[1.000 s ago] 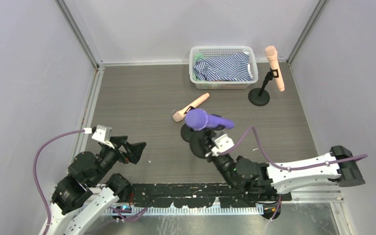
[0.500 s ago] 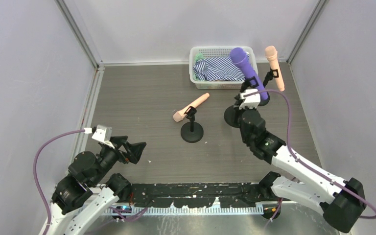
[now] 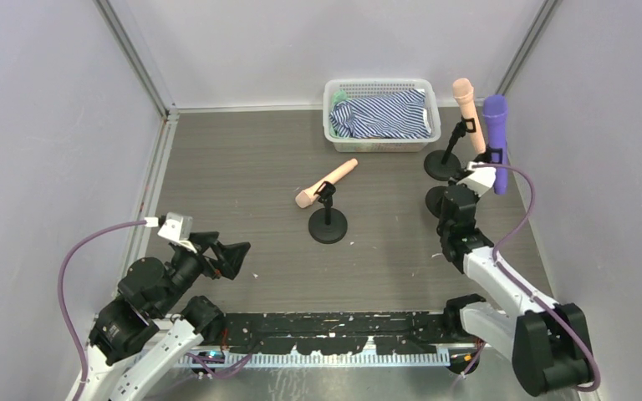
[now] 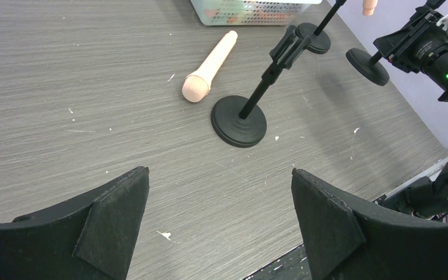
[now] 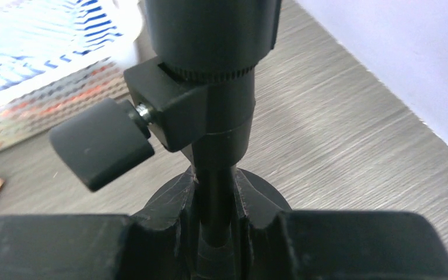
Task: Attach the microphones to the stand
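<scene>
Up close, right jaws around stand (image 5: 216, 192)

Robot test cell, lab-like: plain pale walls (image 3: 42, 125) on metal posts (image 3: 134, 57) box in grey wood-grain table (image 3: 234, 159); two arms (image 3: 146, 288) bolted at near edge, purple cables (image 3: 61, 276) trailing.

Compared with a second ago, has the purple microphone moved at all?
Yes. The purple microphone has travelled right and farther back, from over the middle stand to right of the basket, beside the mounted pink microphone.
</scene>
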Controlling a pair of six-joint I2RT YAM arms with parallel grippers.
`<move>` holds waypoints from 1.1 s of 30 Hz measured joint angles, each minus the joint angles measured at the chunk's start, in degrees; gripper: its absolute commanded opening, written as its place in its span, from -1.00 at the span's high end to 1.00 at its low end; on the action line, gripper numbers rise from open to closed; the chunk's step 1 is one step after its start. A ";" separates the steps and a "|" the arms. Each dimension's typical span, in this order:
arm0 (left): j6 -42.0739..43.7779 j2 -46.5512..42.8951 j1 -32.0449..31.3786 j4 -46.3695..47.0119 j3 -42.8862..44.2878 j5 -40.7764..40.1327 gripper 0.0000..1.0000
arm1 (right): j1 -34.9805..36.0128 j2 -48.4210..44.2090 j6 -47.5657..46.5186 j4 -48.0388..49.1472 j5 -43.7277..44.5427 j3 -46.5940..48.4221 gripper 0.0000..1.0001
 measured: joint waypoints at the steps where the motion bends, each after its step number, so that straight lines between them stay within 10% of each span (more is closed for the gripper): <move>1: 0.00 0.00 0.00 0.00 0.00 0.00 -0.85 | -1.88 1.16 0.37 1.49 0.37 -0.20 0.98; 17: 0.02 1.68 0.02 0.42 -0.15 1.29 -0.86 | -14.34 32.68 -6.58 37.07 9.57 -0.24 0.98; 33: 0.02 1.79 0.02 0.44 -0.26 1.92 -0.85 | -20.22 44.44 -9.46 43.65 8.44 9.25 0.88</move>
